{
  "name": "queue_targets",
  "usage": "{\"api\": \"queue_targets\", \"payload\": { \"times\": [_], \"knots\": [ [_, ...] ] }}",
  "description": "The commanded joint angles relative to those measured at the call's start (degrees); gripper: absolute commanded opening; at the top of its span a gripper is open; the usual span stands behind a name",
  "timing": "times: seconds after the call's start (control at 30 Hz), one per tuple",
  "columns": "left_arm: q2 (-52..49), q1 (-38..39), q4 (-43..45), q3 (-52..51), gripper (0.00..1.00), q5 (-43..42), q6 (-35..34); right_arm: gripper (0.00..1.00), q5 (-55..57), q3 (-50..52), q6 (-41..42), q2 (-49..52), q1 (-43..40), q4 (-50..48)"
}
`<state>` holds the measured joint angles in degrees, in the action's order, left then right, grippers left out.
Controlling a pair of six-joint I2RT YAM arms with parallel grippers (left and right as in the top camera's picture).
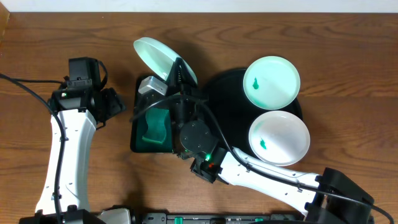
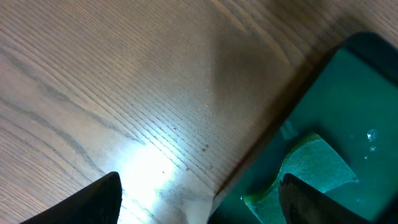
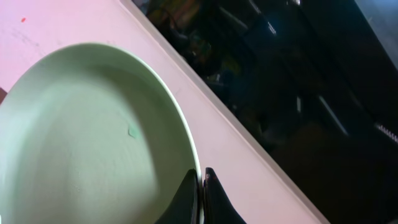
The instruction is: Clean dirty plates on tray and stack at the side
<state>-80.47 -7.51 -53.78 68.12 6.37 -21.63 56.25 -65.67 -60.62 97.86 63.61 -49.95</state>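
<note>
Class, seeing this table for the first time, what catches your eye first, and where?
A pale plate hangs tilted, pinched at its rim by the right gripper, by the green tray at centre. Right of it, two green-smeared plates lie on the round black tray.

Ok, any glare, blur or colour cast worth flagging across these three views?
Overhead: sharp and evenly lit, the upper plate on the black tray tinted faintly aqua. Left wrist: a white glare patch on the table, the sponge slightly soft. Right wrist: the held plate reads greenish, the background dark and blurred.
</note>
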Motion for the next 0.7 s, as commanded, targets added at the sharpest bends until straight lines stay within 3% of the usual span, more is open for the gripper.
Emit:
{"api": "queue_targets", "payload": {
  "times": [0.0, 0.33, 0.47, 0.67],
  "knots": [
    [0.3, -0.2, -0.2, 1.4, 0.81, 0.5, -0.3, 0.01, 2.0, -0.9, 2.7, -0.2, 0.0, 0.2],
    [0.3, -0.2, -0.2, 1.4, 0.81, 0.5, -0.3, 0.01, 8.3, -0.9, 10.7, -0.2, -0.6, 3.2],
    [0.3, -0.2, -0.2, 1.4, 0.81, 0.5, -0.3, 0.01, 12.5, -0.9, 25.2, -0.2, -1.3, 9.9],
    [0.3, -0.2, -0.2, 1.4, 0.81, 0.5, -0.3, 0.01, 9.4, -0.9, 54.2, -0.2, -2.3, 33.2]
  ]
}}
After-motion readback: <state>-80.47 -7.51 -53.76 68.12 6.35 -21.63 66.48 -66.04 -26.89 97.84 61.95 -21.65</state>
